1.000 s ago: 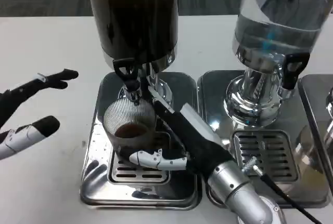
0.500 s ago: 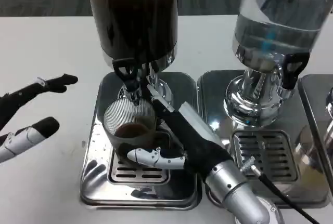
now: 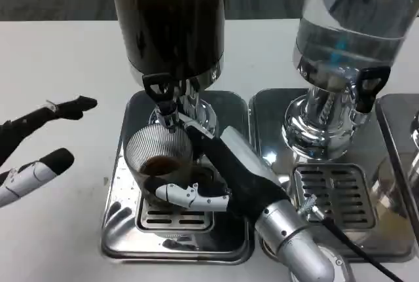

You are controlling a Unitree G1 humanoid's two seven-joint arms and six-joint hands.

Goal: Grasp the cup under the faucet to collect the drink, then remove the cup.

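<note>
Holding a dark drink low in its bottom, the ribbed cup (image 3: 159, 161) stands on the steel drip tray (image 3: 124, 229) near the bench's (image 3: 59, 66) front middle, straight under the black-handled faucet (image 3: 161, 95) of the dark dispenser (image 3: 167, 20). Ridged and greyish outside, round mouth up, upright. Gripped by the right hand (image 3: 219, 177): white-and-black fingers (image 3: 186, 195) curled round the cup's near side, palm standing off from its right side. Beside it toward the bench's right edge, a clear dispenser (image 3: 353, 20) filled partway with clear liquid, above its own tray with a slotted grate (image 3: 334, 193). Toward the bench's left edge, the left hand (image 3: 33, 144) hovers with fingers spread apart, holding nothing, well apart from the cup and tray.
</note>
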